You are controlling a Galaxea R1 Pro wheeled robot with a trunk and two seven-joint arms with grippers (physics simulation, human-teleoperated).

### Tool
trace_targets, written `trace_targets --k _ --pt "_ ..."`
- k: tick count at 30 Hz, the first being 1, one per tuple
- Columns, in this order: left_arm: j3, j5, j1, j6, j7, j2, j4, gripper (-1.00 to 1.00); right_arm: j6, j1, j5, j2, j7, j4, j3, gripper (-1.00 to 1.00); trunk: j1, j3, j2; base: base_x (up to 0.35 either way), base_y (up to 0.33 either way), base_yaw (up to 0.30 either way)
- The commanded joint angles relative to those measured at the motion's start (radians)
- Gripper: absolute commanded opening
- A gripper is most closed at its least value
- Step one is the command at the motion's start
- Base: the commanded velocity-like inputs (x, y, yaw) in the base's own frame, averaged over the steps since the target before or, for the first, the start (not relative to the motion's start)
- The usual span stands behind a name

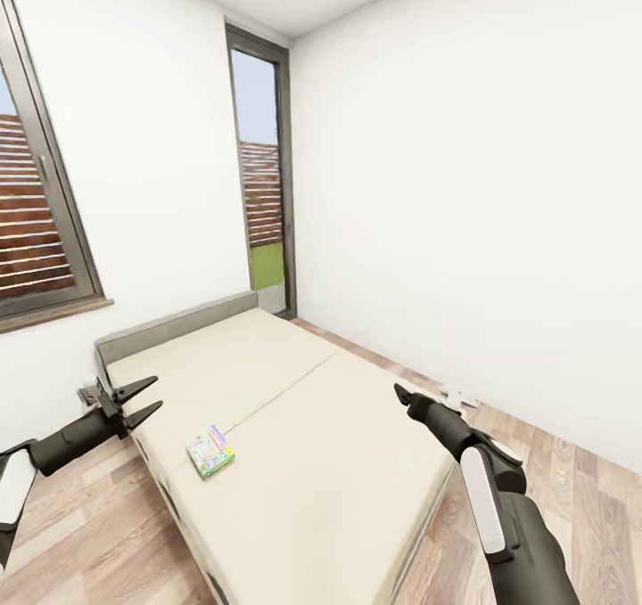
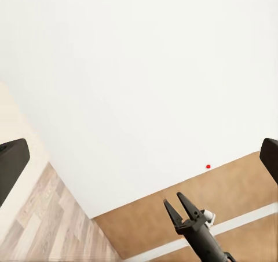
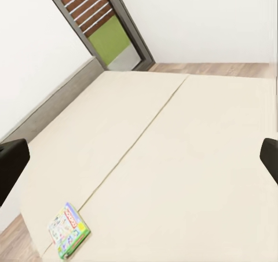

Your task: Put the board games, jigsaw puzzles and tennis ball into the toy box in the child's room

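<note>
Left tool (image 1: 143, 398): hanging released beside the bed (image 1: 357, 462).
Right tool (image 1: 401, 395): open and empty.
Board game (image 1: 210, 451): lying on the bed's cover.

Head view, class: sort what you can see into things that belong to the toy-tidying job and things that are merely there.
Part of the job:
- board game, flat on the bed
- bed, where it lies
- left gripper, open
- right gripper

Merely there:
- tall window in the corner
- slatted window on the left wall
- wood-plank floor
</note>
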State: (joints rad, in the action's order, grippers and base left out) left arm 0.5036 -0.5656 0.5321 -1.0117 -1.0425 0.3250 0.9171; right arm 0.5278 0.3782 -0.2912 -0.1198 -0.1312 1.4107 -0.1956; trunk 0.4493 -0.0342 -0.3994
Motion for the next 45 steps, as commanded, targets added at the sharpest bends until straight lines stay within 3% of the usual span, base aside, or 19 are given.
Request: trace_targets --k 1,29,45 --pt "0.001 0.001 0.000 -0.004 -0.004 0.000 -0.001 1.00 0.006 0.001 -0.002 -0.001 -0.005 0.001 -0.003 1.00 0.001 0.000 -0.001 0.142 0.229 -0.242" --pt "0.001 0.001 0.000 -0.004 -0.004 0.000 -0.001 1.00 0.006 0.001 -0.002 -0.001 -0.005 0.006 -0.002 1.00 0.001 -0.001 -0.001 0.059 0.064 -0.033" --pt "0.001 0.001 0.000 -0.004 -0.004 0.000 -0.001 1.00 0.006 0.001 -0.002 -0.001 -0.005 0.002 -0.004 1.00 0.001 -0.010 -0.001 0.056 0.125 -0.209"
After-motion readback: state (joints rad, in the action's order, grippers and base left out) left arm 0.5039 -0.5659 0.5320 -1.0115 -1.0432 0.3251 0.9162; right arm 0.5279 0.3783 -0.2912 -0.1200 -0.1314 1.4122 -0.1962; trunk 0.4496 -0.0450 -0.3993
